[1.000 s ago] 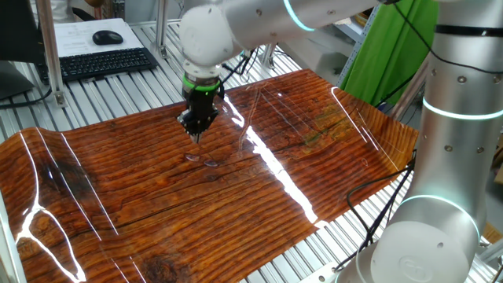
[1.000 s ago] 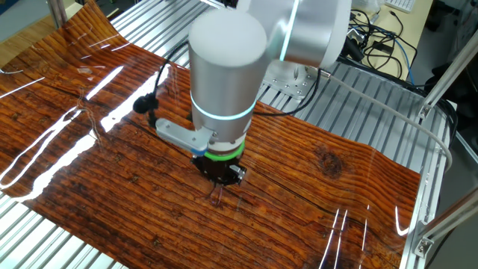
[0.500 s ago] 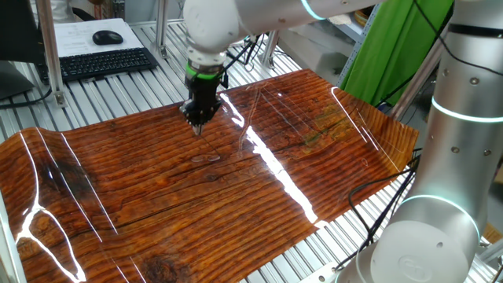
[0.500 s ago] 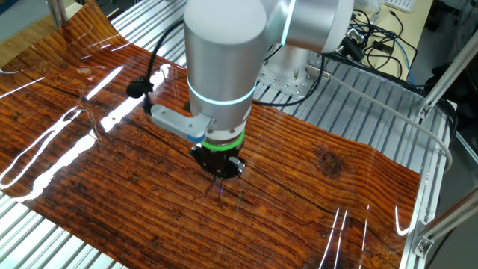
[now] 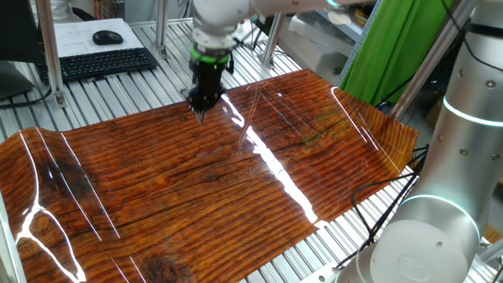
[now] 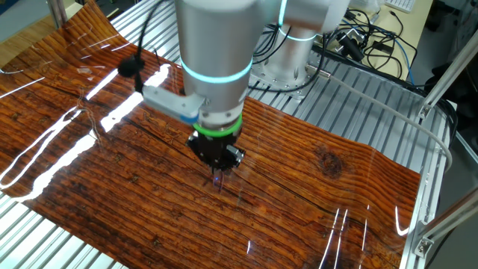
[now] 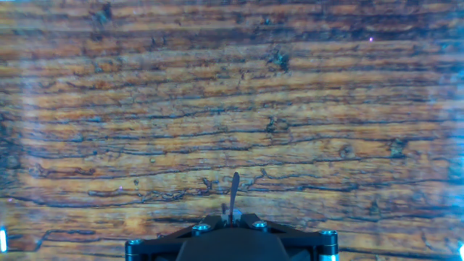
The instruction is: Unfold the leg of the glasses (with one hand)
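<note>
Item: Flexiv arm, gripper (image 5: 201, 112) pointing straight down above the wood-grain sheet (image 5: 157, 204) that covers the slatted metal table (image 5: 141, 98).
- Position: raised clear of the sheet, over its far half in one fixed view. In the other fixed view the gripper (image 6: 217, 172) hangs over the middle of the sheet (image 6: 314, 194).
- Fingers (image 7: 233, 190): clenched together into one thin dark point, with no gap between them in any view.

Item: the glasses (image 6: 217, 182).
- Seen in the other fixed view, as a tiny bluish glint with a hair-thin dark line just below the fingertips, over the middle of the sheet.
- Too small there to tell whether they hang from the fingers or lie on the sheet, or how the leg stands.
- In the hand view, bare wood grain (image 7: 232, 109) lies ahead of the fingers and a thin dark leg of the glasses sticks up from between the fingertips.

Item: surroundings.
- A black keyboard (image 5: 102, 63) and a mouse (image 5: 107, 37) lie beyond the far left edge of the sheet.
- A green cloth (image 5: 393, 47) hangs beyond its far right corner.
- Cables (image 6: 373, 41) lie past its far side in the other fixed view.
</note>
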{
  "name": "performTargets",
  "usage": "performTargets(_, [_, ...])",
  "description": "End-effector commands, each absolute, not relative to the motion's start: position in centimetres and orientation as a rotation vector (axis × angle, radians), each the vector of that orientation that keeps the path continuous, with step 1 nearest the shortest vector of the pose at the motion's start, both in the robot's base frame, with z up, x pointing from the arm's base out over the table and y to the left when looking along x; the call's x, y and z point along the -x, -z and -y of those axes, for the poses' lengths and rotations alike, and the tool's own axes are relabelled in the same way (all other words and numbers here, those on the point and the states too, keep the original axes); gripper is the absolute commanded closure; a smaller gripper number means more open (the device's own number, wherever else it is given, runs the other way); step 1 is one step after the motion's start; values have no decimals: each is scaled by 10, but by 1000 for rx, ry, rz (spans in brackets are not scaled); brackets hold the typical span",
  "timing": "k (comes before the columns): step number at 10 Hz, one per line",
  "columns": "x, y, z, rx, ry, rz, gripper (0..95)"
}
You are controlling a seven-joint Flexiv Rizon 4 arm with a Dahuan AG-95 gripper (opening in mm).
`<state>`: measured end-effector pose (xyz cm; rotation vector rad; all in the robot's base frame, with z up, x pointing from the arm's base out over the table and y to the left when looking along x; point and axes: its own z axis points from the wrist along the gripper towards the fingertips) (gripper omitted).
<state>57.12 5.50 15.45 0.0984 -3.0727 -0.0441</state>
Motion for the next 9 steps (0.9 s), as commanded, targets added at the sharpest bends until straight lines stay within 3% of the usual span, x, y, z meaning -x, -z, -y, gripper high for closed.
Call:
performTargets(1, [-576,-158,-54,-83,73,3076,950])
performTargets(9, [-587,-159,-61,-13,112,3118,950])
